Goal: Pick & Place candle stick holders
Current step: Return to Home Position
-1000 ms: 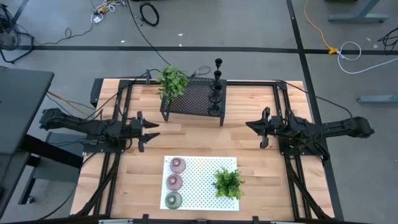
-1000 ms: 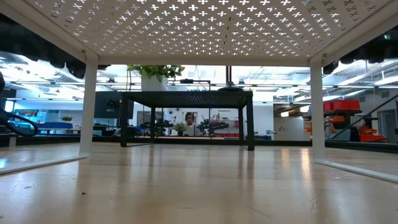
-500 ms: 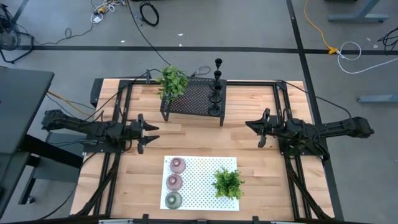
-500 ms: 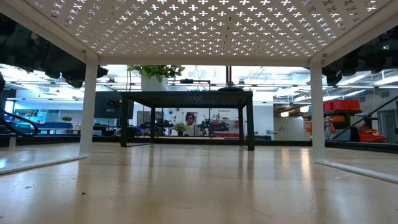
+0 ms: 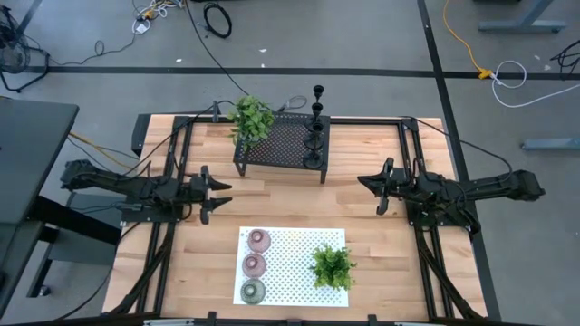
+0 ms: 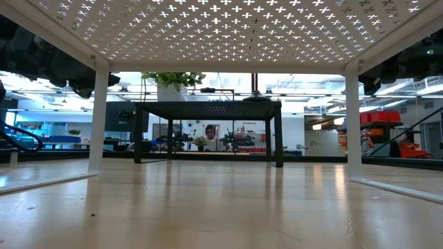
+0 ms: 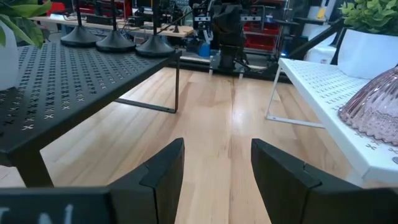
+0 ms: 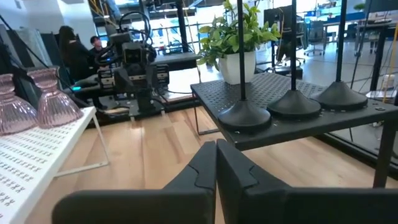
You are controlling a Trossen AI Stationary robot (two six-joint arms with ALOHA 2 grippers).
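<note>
High view: you see two pink glass holders (image 5: 259, 239) and one olive holder (image 5: 252, 291) in a row along the left edge of the white shelf (image 5: 290, 255); slim black holders (image 5: 314, 140) line the black rack (image 5: 276, 145).
Left wrist: left tool (image 7: 217, 149) fingers apart (pink glass ribbed).
Right wrist: right tool (image 8: 216, 146) closed together.

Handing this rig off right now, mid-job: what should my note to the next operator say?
Left gripper: open, empty, above the left side of the table. Right gripper: shut, empty, above the right side.
Three slim black candle stick holders stand along the right edge of the black mesh rack.
Two pink glass holders and one olive-green glass holder sit in a row on the white perforated shelf.
Done: every holder in view is placed. Left: probably only parking both arms.
</note>
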